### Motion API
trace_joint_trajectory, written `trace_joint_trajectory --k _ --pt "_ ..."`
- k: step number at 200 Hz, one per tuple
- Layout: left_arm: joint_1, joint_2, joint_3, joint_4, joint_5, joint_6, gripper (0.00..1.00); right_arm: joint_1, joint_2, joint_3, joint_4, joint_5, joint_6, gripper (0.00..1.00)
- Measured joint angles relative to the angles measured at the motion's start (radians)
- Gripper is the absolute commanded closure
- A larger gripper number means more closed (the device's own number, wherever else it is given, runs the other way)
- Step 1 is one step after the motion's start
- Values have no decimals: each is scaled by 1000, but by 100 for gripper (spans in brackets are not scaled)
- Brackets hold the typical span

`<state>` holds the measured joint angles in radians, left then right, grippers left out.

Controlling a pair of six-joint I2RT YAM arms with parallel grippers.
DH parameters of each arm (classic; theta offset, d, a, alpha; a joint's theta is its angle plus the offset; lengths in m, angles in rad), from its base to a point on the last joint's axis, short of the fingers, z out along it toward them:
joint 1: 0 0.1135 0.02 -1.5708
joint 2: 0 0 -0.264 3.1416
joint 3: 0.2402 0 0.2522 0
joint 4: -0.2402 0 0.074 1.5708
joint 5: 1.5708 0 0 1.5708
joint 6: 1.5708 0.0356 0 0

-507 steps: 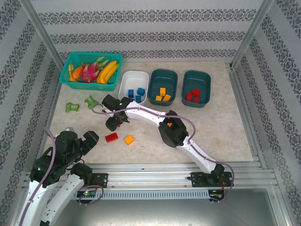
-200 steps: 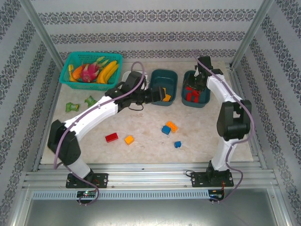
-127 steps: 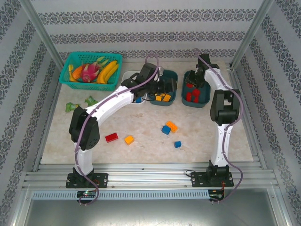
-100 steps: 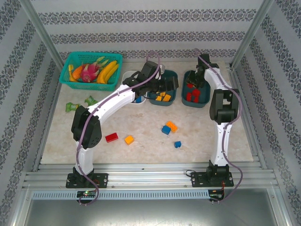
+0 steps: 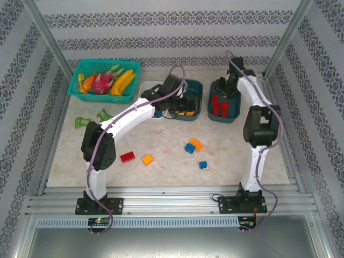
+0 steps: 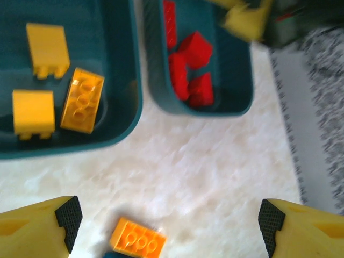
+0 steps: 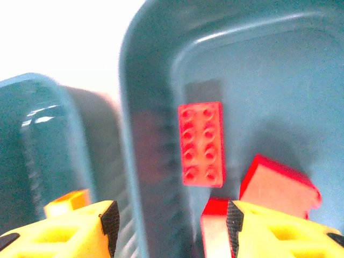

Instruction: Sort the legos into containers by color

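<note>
red legos (image 6: 189,67) lie piled in one teal tub (image 6: 235,70).

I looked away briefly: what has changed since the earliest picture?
The right gripper swung from beside the loose red brick across to the right teal tub and hangs open over it. The left gripper came out of its folded pose and reached out to the middle teal tub, open too. The red brick and the orange brick beside it stayed put.
</note>
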<state>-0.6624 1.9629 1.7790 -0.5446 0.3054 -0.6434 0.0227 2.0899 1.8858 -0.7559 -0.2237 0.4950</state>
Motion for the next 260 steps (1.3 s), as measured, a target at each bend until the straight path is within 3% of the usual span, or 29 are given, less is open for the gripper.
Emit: trace_joint_trajectory --k 64,91,120,146,190,260 --pt "-140 -55 -179 -163 -69 172 14 164 -858 -710 95 -41 75 21" --pt "-182 -55 -219 -184 -97 212 13 241 -1080 -958 1 -65 159 13" --pt "-219 -43 -226 -201 -121 225 13 275 -1272 -1112 -136 -89 259 3" --pt "-241 0 -218 -201 -138 229 13 275 -1369 -1176 -207 -111 327 2" --pt "-260 113 -167 -214 -187 232 15 275 -1385 -1189 -261 -114 356 3" --pt "-261 206 -95 -228 -213 252 37 275 -1411 -1189 -266 -114 374 5"
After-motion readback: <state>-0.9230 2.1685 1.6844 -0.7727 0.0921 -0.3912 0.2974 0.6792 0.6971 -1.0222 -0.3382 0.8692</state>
